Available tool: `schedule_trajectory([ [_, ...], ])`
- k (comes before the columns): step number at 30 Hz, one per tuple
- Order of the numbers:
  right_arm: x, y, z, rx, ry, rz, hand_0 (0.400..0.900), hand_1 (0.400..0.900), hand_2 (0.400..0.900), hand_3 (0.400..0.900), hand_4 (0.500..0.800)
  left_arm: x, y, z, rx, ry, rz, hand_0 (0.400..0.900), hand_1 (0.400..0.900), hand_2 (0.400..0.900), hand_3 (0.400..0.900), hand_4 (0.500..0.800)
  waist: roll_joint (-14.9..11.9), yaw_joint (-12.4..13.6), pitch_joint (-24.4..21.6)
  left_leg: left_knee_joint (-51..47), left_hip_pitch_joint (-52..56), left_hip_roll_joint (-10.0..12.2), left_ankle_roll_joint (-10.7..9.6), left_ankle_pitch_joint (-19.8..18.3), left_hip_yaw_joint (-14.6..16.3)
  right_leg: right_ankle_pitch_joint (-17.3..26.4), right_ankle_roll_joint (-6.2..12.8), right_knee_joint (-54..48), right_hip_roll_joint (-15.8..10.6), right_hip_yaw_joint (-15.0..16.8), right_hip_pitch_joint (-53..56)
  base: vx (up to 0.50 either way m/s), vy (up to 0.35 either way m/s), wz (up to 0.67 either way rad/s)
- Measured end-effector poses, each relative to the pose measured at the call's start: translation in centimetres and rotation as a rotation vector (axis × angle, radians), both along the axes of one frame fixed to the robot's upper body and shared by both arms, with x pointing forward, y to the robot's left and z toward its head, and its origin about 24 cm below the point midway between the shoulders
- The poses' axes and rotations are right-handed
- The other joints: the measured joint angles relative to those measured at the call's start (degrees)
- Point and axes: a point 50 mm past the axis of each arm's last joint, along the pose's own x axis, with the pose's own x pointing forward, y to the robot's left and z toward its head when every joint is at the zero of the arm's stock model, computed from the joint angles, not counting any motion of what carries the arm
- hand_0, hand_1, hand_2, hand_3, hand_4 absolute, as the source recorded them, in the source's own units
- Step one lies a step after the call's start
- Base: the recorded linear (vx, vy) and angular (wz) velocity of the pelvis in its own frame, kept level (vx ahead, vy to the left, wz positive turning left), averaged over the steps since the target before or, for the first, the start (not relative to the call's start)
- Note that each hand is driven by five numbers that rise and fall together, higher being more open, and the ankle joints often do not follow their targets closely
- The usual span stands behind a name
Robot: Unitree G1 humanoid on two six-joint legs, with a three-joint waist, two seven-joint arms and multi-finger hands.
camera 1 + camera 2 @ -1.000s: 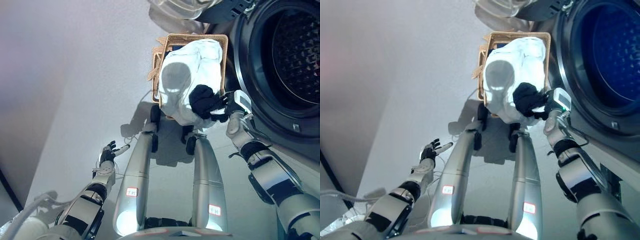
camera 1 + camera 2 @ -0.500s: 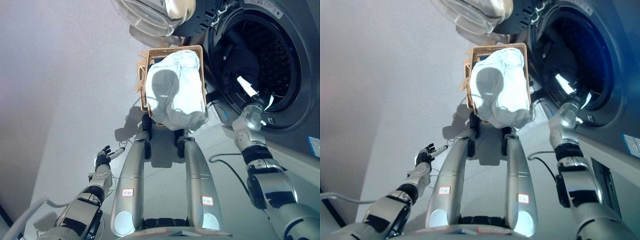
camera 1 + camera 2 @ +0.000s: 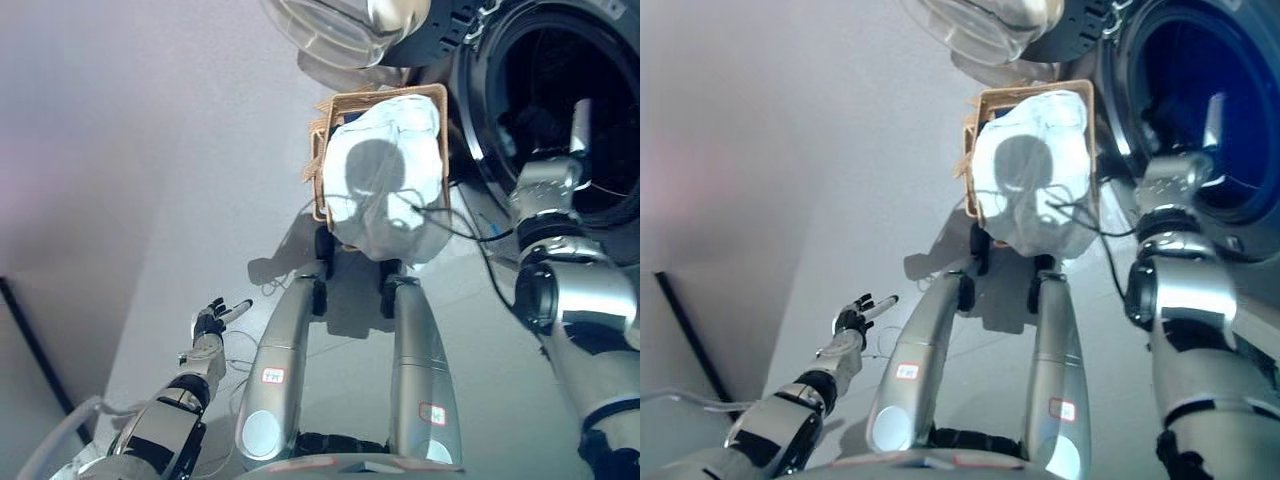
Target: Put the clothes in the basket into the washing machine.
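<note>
A wicker basket point(image 3: 322, 150) stands on the floor in front of me, filled with a white cloth point(image 3: 390, 180). To its right is the washing machine's open drum point(image 3: 600, 190), dark inside. My right arm point(image 3: 548, 185) reaches through the drum's mouth. Its hand is lost in the dark inside, so I cannot see the fingers or anything they hold. My left hand point(image 3: 213, 320) hangs low at the left above the floor, with its fingers relaxed and empty.
The washer's round glass door point(image 3: 340, 25) stands open at the top, just behind the basket. A dark edge of a wall point(image 3: 30, 345) runs along the lower left. Grey floor lies left of the basket.
One second ago my right hand held a dark garment at the basket's right edge. It has since gone into the drum, and the garment no longer shows at the basket. The camera has shifted.
</note>
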Motion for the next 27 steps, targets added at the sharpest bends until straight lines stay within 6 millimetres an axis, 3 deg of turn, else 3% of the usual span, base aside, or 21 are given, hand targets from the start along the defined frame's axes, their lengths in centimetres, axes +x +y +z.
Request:
schedule_trajectory([
  [10,0.0,0.0,0.2,-0.065,0.008,0.015,0.9,0.9,0.9,0.9,0.8,-0.3,-0.9,-0.4,-0.022,0.011,-0.01,0.9,0.9,0.9,0.9,0.8,0.1,-1.2,-0.1,-0.8,2.2,0.1,0.0,0.3,-0.2,0.0,0.01,0.2,0.0,-0.4,1.8,0.0,-0.005,-0.01],
  [14,0.2,1.5,-1.4,-0.2,0.036,0.072,0.9,0.9,0.9,0.9,0.8,-0.5,-1.0,-0.6,-0.027,0.016,-0.008,0.9,0.9,0.9,0.9,0.8,0.1,-1.9,-0.5,-2.1,4.3,0.1,-0.1,0.5,-0.1,-0.2,0.17,-0.6,0.0,-0.4,3.6,0.0,0.0,0.0],
  [16,0.1,2.4,-3.7,-0.277,0.097,0.113,0.9,0.9,0.9,0.9,0.8,-0.9,-1.1,-0.9,-0.037,0.028,-0.001,0.9,0.9,0.9,0.9,0.8,0.0,-2.1,-1.0,-3.0,5.9,0.2,-0.2,0.6,-0.3,-0.1,0.15,-1.5,0.0,-0.8,5.2,0.01,0.013,-0.05],
  [19,-1.0,4.2,-9.1,-0.372,0.232,0.207,0.9,0.9,0.9,0.9,0.8,-2.7,-1.2,-2.0,-0.048,0.077,0.009,0.9,0.9,0.9,0.9,0.8,-0.5,-2.7,-5.8,-4.8,6.6,0.1,-0.4,0.7,-1.1,0.0,0.33,-3.9,0.1,-1.8,6.4,0.03,0.029,-0.08],
  [21,-1.7,5.2,-11.7,-0.424,0.309,0.267,0.9,0.9,0.9,0.9,0.8,-3.2,-1.2,-2.3,-0.053,0.095,0.018,0.9,0.9,0.9,0.9,0.8,-0.7,-3.0,-6.7,-5.3,8.3,0.2,-0.1,0.8,-1.3,0.4,0.29,-5.0,0.2,-2.2,8.5,0.04,0.052,-0.11],
  [27,-6.3,9.6,-21.2,-0.719,0.612,0.637,0.9,0.9,0.9,0.9,0.8,-4.8,-1.8,-3.5,-0.08,0.168,0.002,0.9,0.9,0.9,0.9,0.8,-2.7,-4.4,-7.5,-11.3,21.2,0.1,-0.3,0.5,-1.8,0.9,1.18,-12.1,0.6,-2.8,22.1,0.06,0.034,-0.08],
])
